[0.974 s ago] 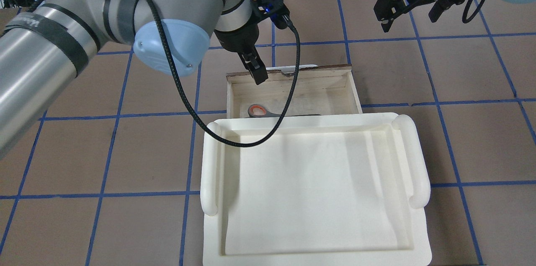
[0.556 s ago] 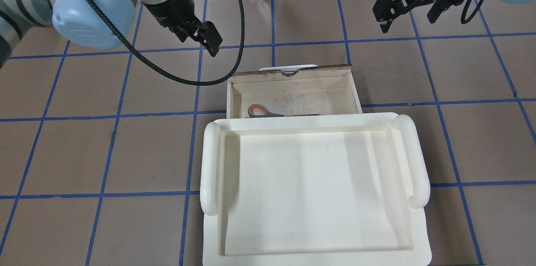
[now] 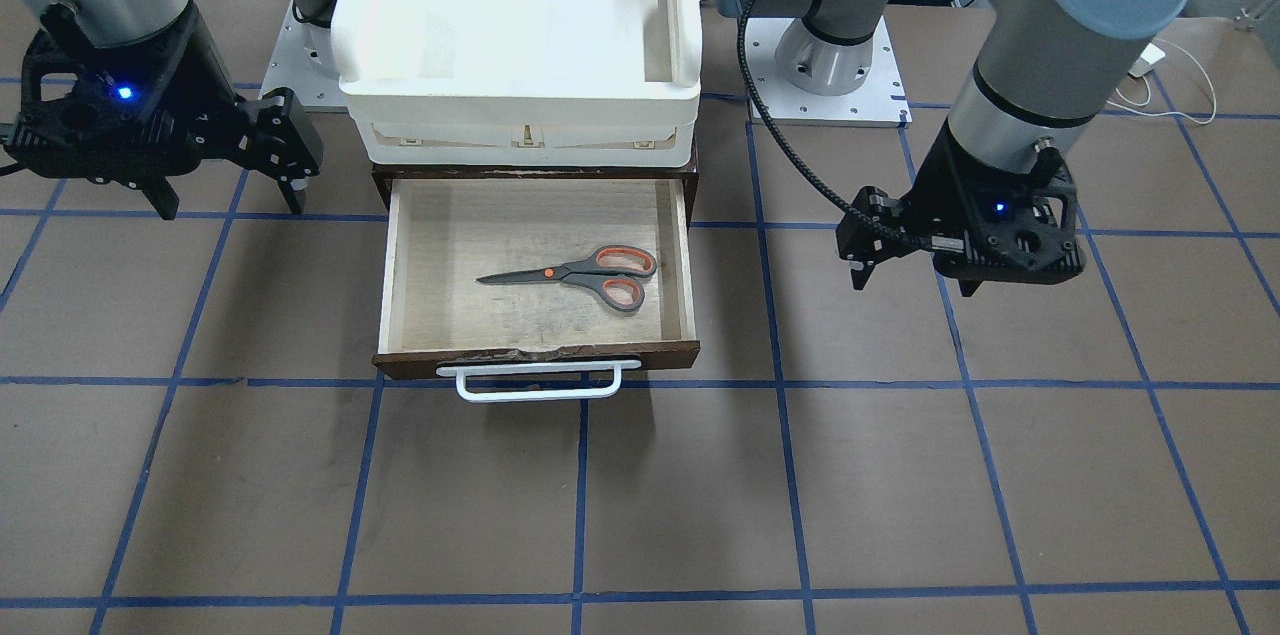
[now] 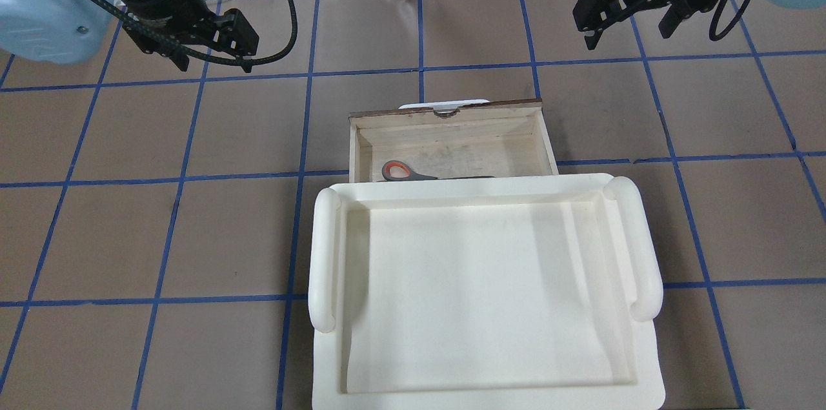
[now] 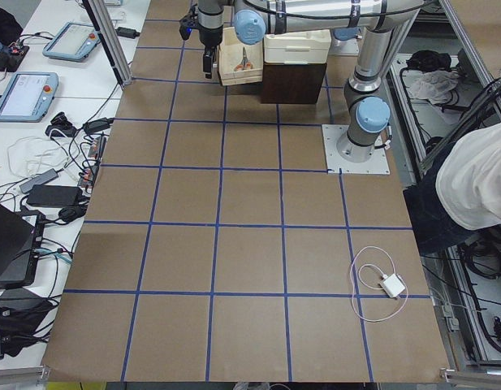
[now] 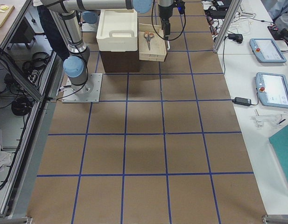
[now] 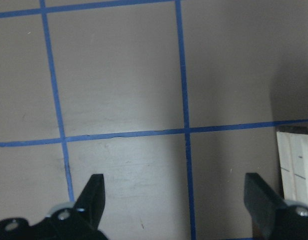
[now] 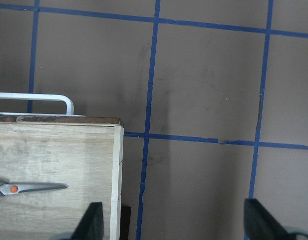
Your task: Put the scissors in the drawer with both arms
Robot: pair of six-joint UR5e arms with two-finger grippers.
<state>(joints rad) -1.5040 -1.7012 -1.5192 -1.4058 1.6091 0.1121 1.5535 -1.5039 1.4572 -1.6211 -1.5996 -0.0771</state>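
Scissors (image 3: 575,273), small, with dark blades and grey-orange handles, are found lying flat inside the pulled-out shallow dark-brown wooden drawer (image 3: 388,265). The black left gripper (image 4: 215,62), held over the drawer's front a second ago, has been drawn well aside, fingers apart and empty; the black right gripper (image 4: 629,32) is kept unmoved, also spread. The placing is judged done.

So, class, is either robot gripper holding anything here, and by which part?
Nothing is held. The left gripper and right gripper are both open and empty; the grey-and-orange-handled scissors lie loose in the pale-lined dark wooden drawer.
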